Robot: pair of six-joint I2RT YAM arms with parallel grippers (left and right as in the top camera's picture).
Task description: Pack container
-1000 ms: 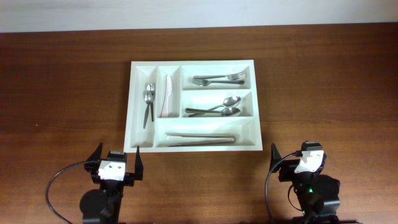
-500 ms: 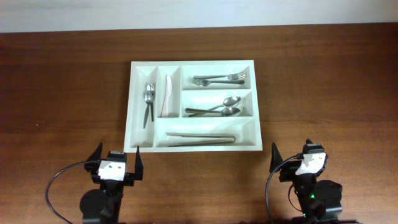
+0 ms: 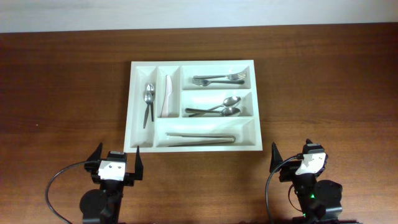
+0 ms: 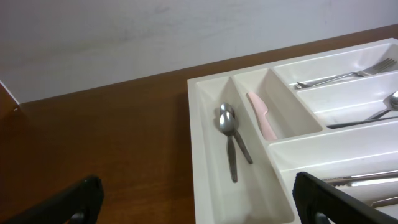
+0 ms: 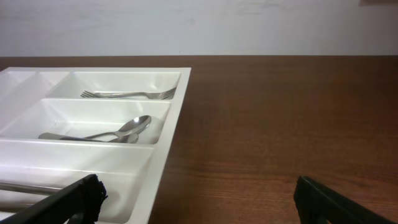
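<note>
The white container (image 3: 193, 61) lies at the middle of the table. Its far-left narrow compartment holds two spoons (image 3: 148, 102), and the one beside it holds a pale pink knife (image 3: 166, 96). The long compartments hold forks (image 3: 219, 79), spoons (image 3: 217, 109) and metal tongs (image 3: 200, 138). My left gripper (image 3: 117, 155) is open and empty, just in front of the container's front-left corner (image 4: 249, 205). My right gripper (image 3: 306, 155) is open and empty, in front of and to the right of the container (image 5: 168, 143). Each wrist view shows wide-spread fingers, the left (image 4: 202, 208) and the right (image 5: 202, 208).
Bare brown wood table (image 3: 323, 93) surrounds the container on all sides. A pale wall (image 4: 155, 31) runs along the table's far edge. Black cables loop beside both arm bases at the front edge.
The right gripper has barely moved since a second ago. The left arm and the container's contents have not moved.
</note>
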